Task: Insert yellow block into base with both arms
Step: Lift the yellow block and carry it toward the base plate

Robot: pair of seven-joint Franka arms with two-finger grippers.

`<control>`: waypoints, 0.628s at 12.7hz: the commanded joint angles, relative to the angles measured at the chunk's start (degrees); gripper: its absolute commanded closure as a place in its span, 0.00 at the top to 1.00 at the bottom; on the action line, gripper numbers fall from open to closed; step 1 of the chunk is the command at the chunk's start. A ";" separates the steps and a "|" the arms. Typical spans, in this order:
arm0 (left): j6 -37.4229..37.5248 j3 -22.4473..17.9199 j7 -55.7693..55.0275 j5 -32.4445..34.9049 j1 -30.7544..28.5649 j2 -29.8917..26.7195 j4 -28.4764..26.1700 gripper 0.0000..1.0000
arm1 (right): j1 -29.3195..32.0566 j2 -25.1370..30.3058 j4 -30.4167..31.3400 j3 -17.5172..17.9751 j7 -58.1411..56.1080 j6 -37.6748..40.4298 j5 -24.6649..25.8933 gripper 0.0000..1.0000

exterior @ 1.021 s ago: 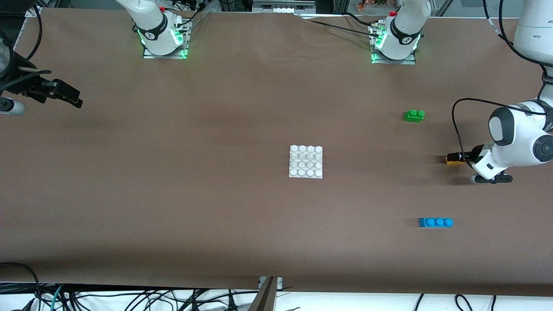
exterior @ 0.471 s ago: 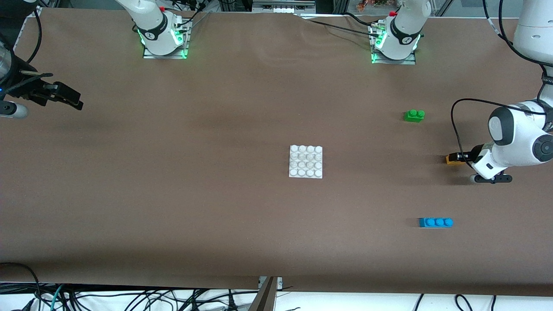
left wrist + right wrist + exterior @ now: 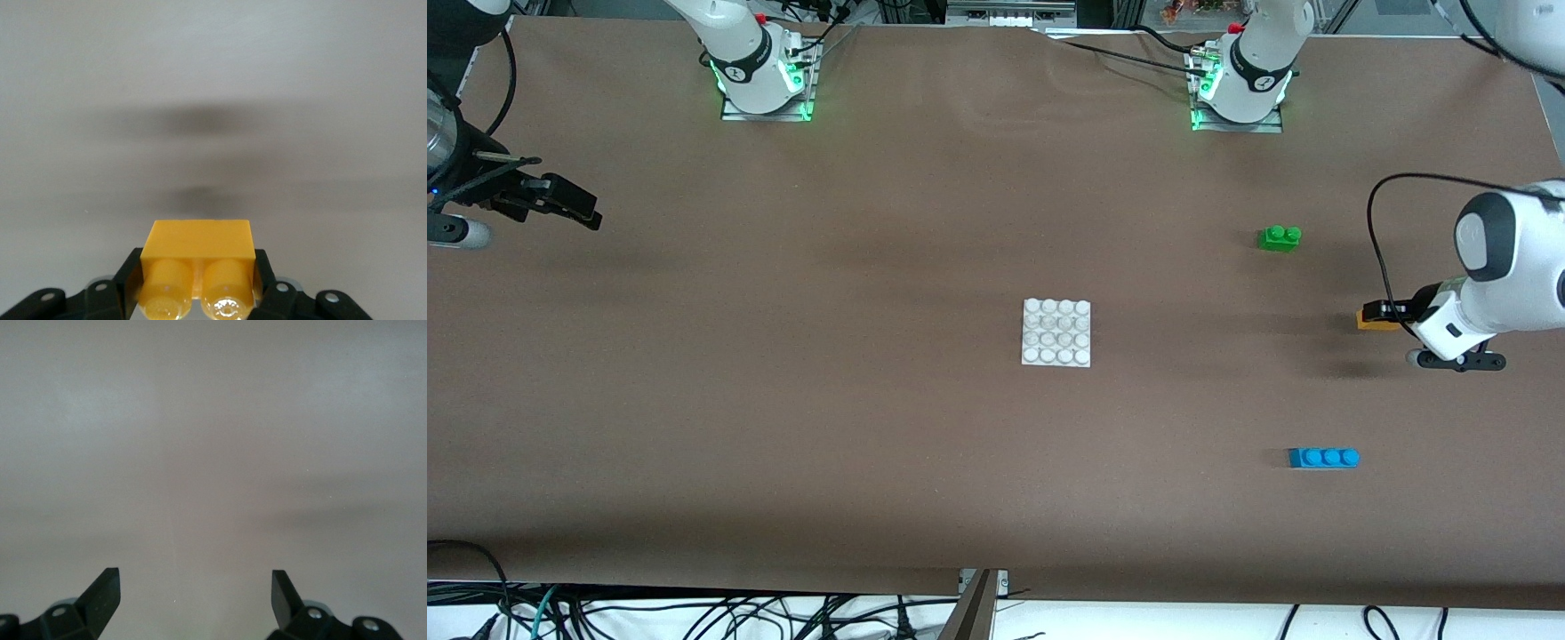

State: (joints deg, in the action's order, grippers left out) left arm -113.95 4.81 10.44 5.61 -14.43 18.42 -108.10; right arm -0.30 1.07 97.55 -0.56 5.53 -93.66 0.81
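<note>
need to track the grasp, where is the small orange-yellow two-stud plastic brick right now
The small orange-yellow two-stud plastic brick is clamped in the left gripper near the left arm's end of the table, between the green brick and blue brick.

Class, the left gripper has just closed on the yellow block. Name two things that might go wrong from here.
1. The left gripper pinches the yellow block, so it might twist or slip in transit.
2. The base lies loose on the table; the right gripper waits open at the table's edge, so pressing may shove it.
</note>
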 commanded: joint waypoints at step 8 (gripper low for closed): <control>4.01 9.52 -23.93 -11.23 21.87 -3.94 3.49 0.00 | 0.22 -0.28 -0.52 0.03 -1.05 -0.12 -0.20 1.00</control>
State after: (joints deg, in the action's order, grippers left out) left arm -109.12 13.84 -6.29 -4.82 2.98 11.42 -107.80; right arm -0.30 1.01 97.55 -0.56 5.53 -93.77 0.81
